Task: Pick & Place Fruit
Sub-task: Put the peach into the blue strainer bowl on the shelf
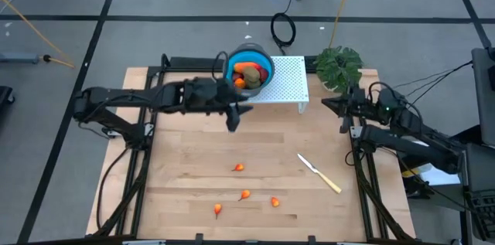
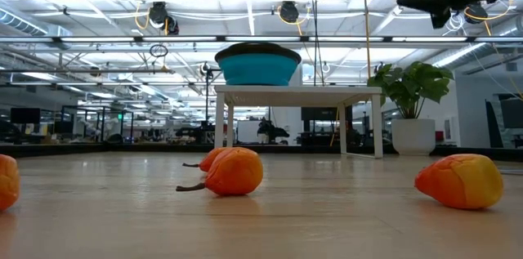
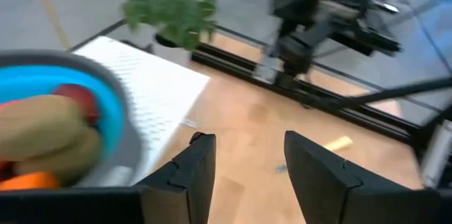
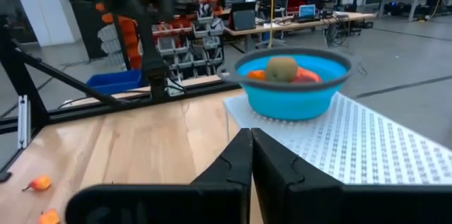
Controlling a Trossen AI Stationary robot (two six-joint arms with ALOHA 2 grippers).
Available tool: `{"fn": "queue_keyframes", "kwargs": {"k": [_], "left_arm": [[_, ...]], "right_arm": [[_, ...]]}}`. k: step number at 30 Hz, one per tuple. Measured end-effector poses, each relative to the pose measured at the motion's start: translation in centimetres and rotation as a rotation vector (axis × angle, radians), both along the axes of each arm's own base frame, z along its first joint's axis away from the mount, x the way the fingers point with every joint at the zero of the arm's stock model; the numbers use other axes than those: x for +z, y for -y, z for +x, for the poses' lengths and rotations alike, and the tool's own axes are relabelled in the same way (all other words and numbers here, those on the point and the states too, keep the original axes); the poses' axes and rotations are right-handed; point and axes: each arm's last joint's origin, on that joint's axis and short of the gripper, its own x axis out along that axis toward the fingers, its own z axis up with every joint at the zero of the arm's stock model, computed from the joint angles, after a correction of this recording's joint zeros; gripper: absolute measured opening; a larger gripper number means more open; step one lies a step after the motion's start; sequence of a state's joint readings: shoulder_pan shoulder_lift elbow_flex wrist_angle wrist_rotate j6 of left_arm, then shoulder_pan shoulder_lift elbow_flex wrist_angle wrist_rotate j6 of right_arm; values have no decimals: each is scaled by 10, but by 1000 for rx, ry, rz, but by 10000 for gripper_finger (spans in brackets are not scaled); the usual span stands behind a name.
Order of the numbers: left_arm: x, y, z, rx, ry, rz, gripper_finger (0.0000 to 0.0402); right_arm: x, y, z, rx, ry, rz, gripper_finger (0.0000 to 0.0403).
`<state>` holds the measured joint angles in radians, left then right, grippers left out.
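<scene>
The blue bowl (image 1: pixel 264 62) with a grey rim stands on a white perforated stand (image 1: pixel 288 83) at the table's far side. It holds brown-green ovals (image 3: pixel 49 131), a dark red ball (image 3: pixel 76 97) and an orange-red piece (image 3: pixel 25 180). Several tiny orange-red bits (image 1: pixel 239 168) (image 1: pixel 245 195) (image 1: pixel 274 202) lie on the wooden table nearer the front. My left gripper (image 1: pixel 232 120) hovers open, just on the near side of the bowl and above the table (image 3: pixel 247 160). My right gripper (image 4: pixel 248 150) is shut and empty, and it waits at the table's right side (image 1: pixel 331 104).
A pale-yellow-handled knife (image 1: pixel 319 173) lies on the table to the right of the orange bits. A potted plant (image 1: pixel 338 66) stands at the far right corner beside the stand. Dark frame rails run along both table sides. Bare wood (image 1: pixel 193 152) spreads between the stand and the bits.
</scene>
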<state>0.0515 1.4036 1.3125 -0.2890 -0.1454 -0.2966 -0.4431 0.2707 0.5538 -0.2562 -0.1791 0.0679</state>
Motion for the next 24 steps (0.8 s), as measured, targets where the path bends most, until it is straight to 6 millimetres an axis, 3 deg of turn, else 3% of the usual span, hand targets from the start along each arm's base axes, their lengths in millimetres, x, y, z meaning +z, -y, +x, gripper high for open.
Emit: {"fn": "queue_keyframes", "kwargs": {"k": [12,19,24], "left_arm": [[-3,76,-6,-176,-29,-30,163],[-21,97,-13,-111,-174,-92,163],[-44,110,-7,-135,-297,-76,163]], "right_arm": [[-32,-4,-8,2,39,30,0],[-43,-4,-8,2,35,32,0],[-48,-2,-4,4,81,10,0]]}}
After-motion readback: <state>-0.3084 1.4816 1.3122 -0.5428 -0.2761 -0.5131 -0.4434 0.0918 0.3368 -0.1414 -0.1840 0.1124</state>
